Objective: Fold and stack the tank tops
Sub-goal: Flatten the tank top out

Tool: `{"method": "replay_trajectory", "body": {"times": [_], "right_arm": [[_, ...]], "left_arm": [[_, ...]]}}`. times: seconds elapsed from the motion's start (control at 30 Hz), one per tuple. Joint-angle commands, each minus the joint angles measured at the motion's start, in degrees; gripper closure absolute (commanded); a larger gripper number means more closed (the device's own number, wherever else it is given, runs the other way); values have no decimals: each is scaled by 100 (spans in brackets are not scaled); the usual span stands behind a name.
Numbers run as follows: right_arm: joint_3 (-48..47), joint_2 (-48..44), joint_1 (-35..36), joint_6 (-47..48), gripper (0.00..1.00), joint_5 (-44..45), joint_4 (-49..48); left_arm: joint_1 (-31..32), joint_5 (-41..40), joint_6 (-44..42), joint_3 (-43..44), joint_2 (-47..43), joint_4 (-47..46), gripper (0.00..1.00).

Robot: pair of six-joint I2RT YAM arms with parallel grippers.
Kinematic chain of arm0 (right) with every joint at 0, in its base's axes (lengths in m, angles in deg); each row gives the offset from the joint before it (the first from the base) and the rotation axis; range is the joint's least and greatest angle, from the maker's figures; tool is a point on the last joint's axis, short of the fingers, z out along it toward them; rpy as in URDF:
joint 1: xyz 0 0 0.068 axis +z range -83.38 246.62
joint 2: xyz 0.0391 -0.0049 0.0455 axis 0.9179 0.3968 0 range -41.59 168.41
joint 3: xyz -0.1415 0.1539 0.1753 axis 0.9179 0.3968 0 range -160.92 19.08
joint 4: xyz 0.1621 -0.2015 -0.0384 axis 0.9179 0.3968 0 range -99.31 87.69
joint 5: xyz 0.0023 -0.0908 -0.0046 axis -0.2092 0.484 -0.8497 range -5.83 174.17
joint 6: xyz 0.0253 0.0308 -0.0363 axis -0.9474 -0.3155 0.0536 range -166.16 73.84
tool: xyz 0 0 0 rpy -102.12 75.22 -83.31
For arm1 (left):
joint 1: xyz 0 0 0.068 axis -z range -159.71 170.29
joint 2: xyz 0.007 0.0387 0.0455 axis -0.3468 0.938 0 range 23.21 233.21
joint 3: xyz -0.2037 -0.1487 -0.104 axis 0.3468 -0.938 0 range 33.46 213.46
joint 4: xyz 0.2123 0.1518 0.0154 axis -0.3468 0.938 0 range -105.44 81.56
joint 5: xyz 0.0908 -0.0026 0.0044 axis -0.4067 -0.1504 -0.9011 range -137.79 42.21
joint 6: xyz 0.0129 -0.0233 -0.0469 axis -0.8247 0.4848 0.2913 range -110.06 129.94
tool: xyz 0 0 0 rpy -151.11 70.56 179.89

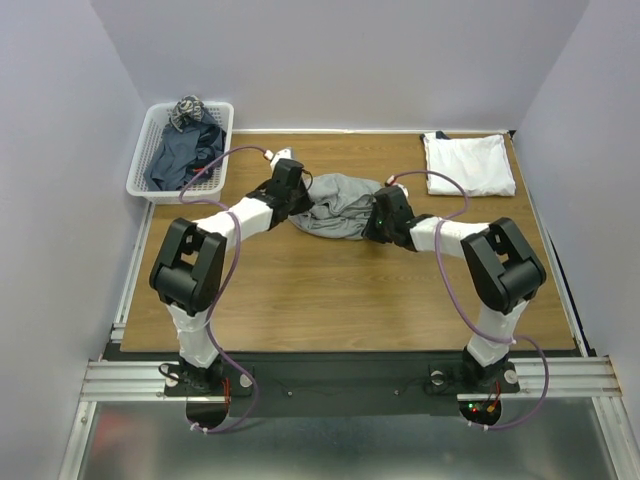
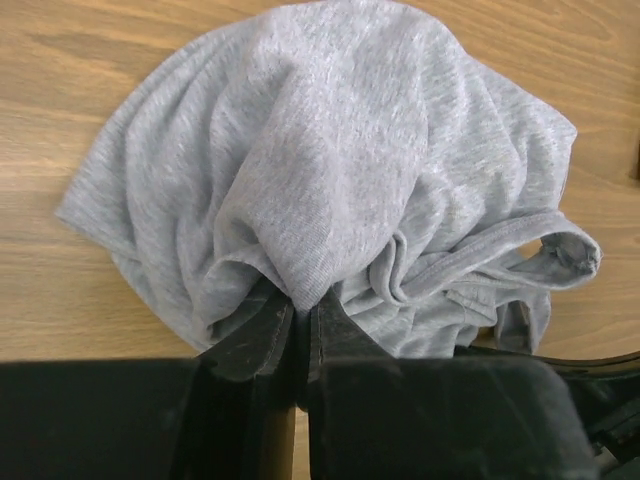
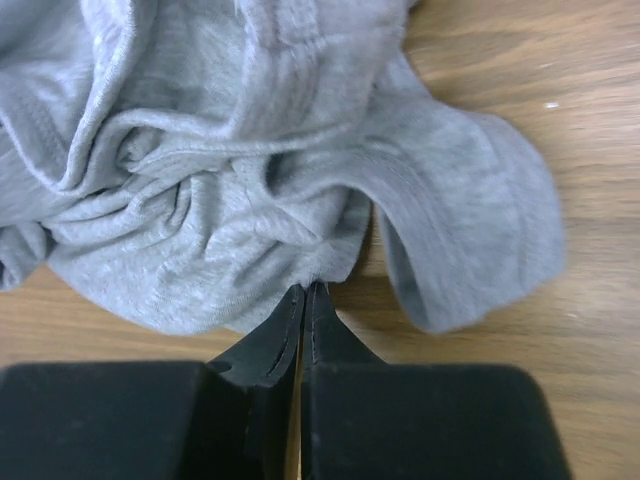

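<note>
A light heather-grey tank top [image 1: 340, 205] lies crumpled at the middle of the wooden table, between both arms. My left gripper [image 1: 296, 200] is shut on a fold of it at its left side; in the left wrist view the fabric [image 2: 330, 170] bunches up from the gripper [image 2: 300, 305]. My right gripper [image 1: 372, 222] is shut on the grey top's lower right edge; the right wrist view shows the cloth [image 3: 250, 180] pinched at the gripper [image 3: 306, 290]. A white tank top [image 1: 468, 163] lies folded at the back right. Dark blue-grey tank tops [image 1: 183, 155] fill the basket.
A white lattice basket [image 1: 143, 172] stands at the back left corner with a patterned bundle [image 1: 188, 110] at its far end. Grey walls close the table on three sides. Purple cables loop from both arms over the table.
</note>
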Motion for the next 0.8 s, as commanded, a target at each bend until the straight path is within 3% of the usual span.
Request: {"method": "replay_trajectory", "body": {"times": [0.0,0.17,0.37,0.47,0.63,0.77], "right_arm": [[-210,-511,16,134,100,686,200],[-385,-1792,-334,415,100,985,868],[-1044,-2244,-1468,556,100,414,1353],[-1317,-2217,-1592,547,100,221,1529],[-1449,-2577,-1592,609,100,185,1661],[-1336,-2788,-1592,609,100,177,1784]], "left_arm": [[-219,-50,-90,293,-695,115,100],[-657,266,103,284,-1276,142,100],[-1326,872,437,749,-1102,151,100],[-1546,1302,630,978,-812,177,100],[-1599,1208,613,1066,-916,212,100],[-1608,1365,648,602,-1179,195,100]]}}
